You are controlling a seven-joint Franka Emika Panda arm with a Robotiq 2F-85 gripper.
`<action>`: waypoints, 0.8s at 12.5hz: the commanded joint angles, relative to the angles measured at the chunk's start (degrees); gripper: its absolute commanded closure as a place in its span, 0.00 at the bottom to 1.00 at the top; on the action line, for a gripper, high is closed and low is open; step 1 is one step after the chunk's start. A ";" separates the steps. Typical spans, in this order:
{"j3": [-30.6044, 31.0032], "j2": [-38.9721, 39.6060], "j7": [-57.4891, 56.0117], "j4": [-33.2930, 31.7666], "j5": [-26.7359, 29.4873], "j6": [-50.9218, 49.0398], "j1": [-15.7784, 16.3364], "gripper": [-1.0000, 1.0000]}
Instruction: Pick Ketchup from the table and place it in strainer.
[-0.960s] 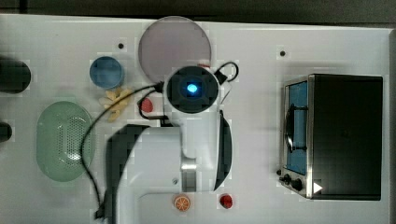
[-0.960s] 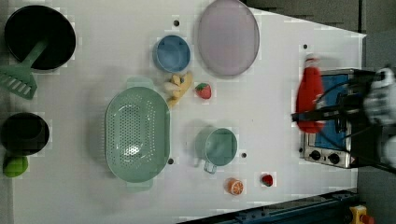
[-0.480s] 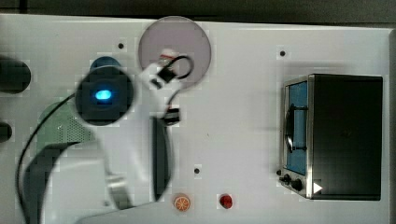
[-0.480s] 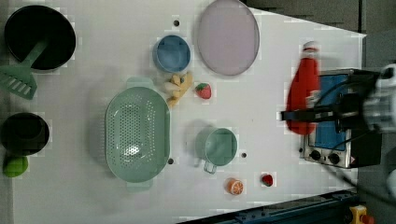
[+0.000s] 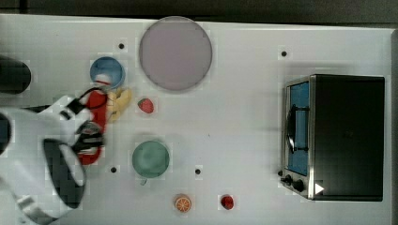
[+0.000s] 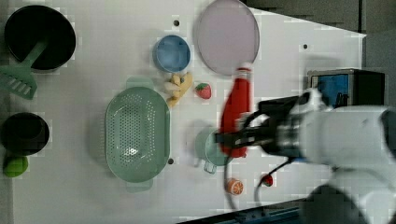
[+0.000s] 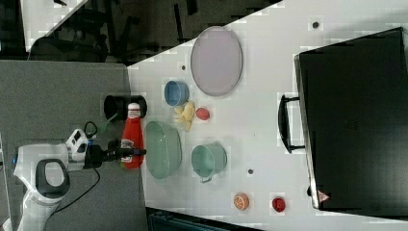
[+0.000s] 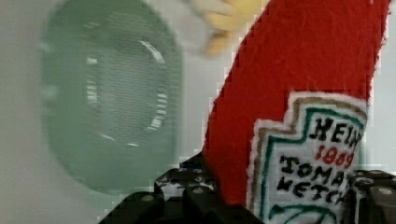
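Note:
My gripper is shut on the Ketchup, a red squeeze bottle with a white cap and a white label, and holds it in the air. In the top view the Ketchup and gripper sit at the left, with my arm covering the table beneath. The right view puts the Ketchup just beside the pale mint-green strainer. In the left view the strainer lies empty to the bottle's left. The wrist view has the Ketchup between dark fingers, with the strainer below and to one side.
A green cup, blue bowl, lilac plate, strawberry and yellow fruit lie around the strainer. A toaster oven stands at the top view's right. An orange and small red fruit lie near the front edge.
My arm has carried the Ketchup from beside the toaster oven across the table toward the strainer, leftward in both the top view and the left view. The grip stayed shut.

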 commanded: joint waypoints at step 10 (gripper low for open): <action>5.09 20.71 26.36 -2.52 -6.13 27.12 4.66 0.00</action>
